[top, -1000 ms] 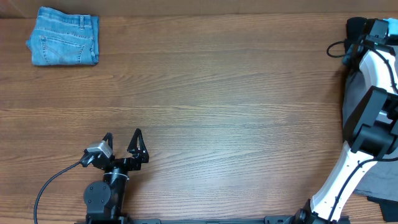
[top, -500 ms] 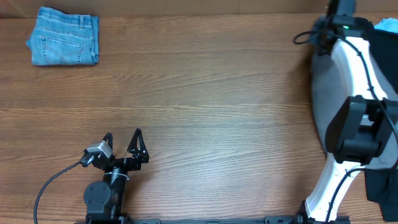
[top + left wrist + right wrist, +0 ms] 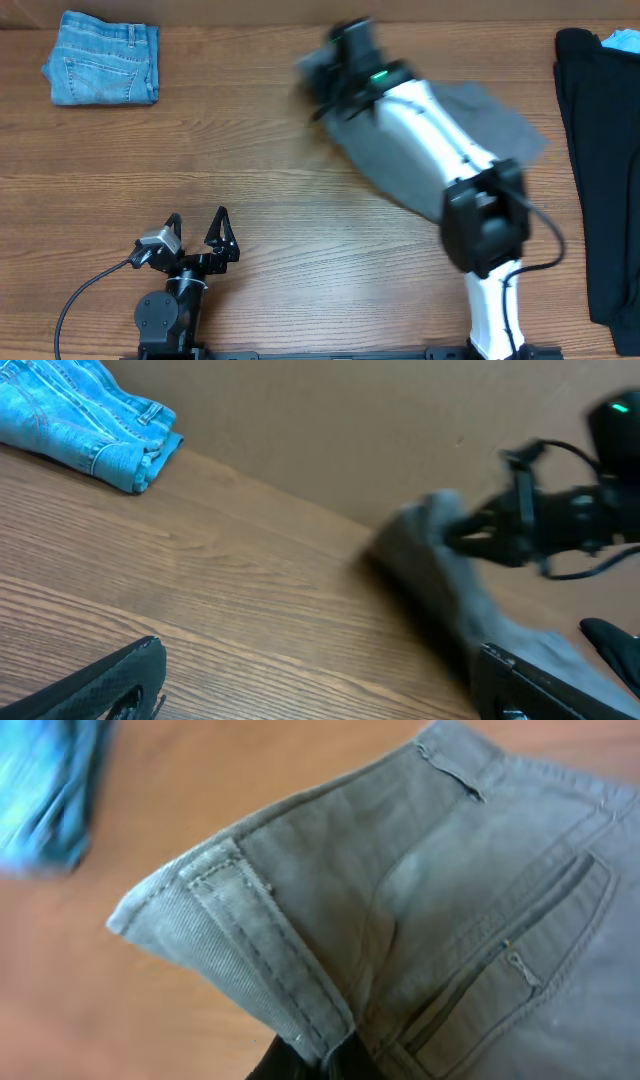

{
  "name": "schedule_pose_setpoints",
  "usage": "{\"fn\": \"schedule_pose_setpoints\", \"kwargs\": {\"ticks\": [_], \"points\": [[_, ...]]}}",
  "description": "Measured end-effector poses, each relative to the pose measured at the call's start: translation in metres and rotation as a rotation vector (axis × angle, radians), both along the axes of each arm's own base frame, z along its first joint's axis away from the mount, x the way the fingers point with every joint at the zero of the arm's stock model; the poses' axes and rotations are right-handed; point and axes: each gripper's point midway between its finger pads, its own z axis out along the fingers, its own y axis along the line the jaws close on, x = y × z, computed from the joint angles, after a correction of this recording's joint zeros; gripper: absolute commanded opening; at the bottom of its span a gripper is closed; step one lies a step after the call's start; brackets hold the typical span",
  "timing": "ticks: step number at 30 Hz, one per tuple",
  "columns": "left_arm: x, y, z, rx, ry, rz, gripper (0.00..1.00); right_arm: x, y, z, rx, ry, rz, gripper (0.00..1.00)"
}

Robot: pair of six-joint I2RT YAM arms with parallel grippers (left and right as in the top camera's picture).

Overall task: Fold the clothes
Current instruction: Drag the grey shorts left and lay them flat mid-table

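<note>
A: Right side, status?

B: Right gripper (image 3: 475, 540) is clamped on the waistband edge of the plain mid-grey woven cotton shorts (image 3: 455, 125). Overhead view is blurred there. The shorts are at the far centre of the brown wooden table (image 3: 300, 190), trailing rightward beneath the white arm.

A: Left side?

B: Left gripper (image 3: 197, 220) has its jaws spread and holds nothing. It is at the near-left edge, well apart from the shorts.

A: Other items?

B: Folded light-blue denim jeans (image 3: 103, 58) at the far-left corner; a black garment (image 3: 600, 170) along the right edge.

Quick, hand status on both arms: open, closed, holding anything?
Left hand: open, holding nothing.
Right hand: closed on the grey garment, pinching a stitched edge.
</note>
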Motion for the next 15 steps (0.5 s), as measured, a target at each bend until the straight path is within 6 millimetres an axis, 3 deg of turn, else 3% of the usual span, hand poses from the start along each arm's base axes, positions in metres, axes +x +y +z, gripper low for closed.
{"fn": "schedule_pose_setpoints", "kwargs": {"ticks": [2, 5, 6, 7, 12, 13, 14, 15], "points": [[0.0, 0.0, 0.0, 0.0, 0.0, 0.0, 1.0, -0.032, 0.048, -0.011, 0.002, 0.027, 0.091, 0.04], [0.0, 0.0, 0.0, 0.0, 0.0, 0.0, 1.0, -0.066, 0.089, -0.022, -0.001, 0.052, 0.177, 0.06], [0.0, 0.0, 0.0, 0.0, 0.0, 0.0, 1.0, -0.079, 0.104, -0.023, -0.004, 0.055, 0.207, 0.2], [0.0, 0.0, 0.0, 0.0, 0.0, 0.0, 1.0, -0.089, 0.114, -0.024, -0.006, 0.054, 0.223, 0.24], [0.0, 0.0, 0.0, 0.0, 0.0, 0.0, 1.0, -0.103, 0.128, -0.024, -0.015, 0.049, 0.245, 0.18], [0.0, 0.0, 0.0, 0.0, 0.0, 0.0, 1.0, -0.101, 0.126, -0.024, -0.014, 0.05, 0.243, 0.22], [0.0, 0.0, 0.0, 0.0, 0.0, 0.0, 1.0, -0.1, 0.124, -0.024, -0.014, 0.055, 0.238, 0.36], [0.0, 0.0, 0.0, 0.0, 0.0, 0.0, 1.0, -0.098, 0.119, -0.026, -0.02, 0.064, 0.23, 0.43]]}}
